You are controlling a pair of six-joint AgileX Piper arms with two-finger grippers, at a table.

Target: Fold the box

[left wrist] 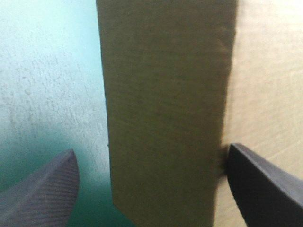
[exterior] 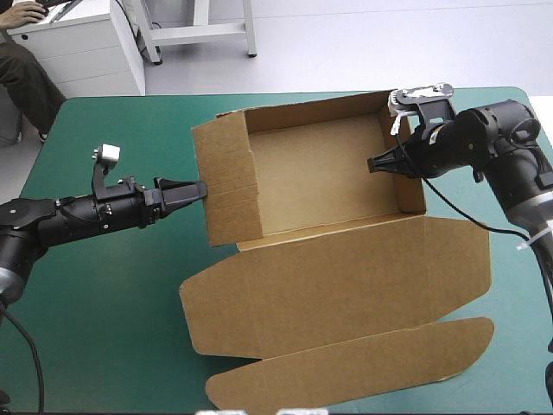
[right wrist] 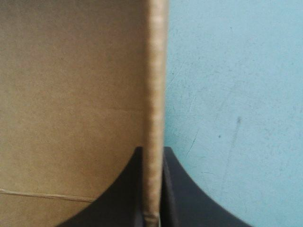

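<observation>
At centre frame of the high view, the box (exterior: pixel 315 177) sits on the teal-green cover (exterior: pixel 104 285) as an open tray with its walls raised. Its lid (exterior: pixel 346 277) lies flat toward the lower frame, and a rounded flap (exterior: pixel 346 367) lies at the lowest edge.

Left gripper (exterior: pixel 197 189) comes in from frame left with its tip at the tray's left wall. In the left wrist view its black fingers (left wrist: pixel 47 194) stand well apart, straddling the brown wall (left wrist: pixel 165 94). One finger is outside over the cover; the other is on the inner side, touching the board.

Right gripper (exterior: pixel 380 162) reaches in from the upper right. In the right wrist view its fingers (right wrist: pixel 123 198) are pinched together on the edge of the right wall (right wrist: pixel 154 94).
</observation>
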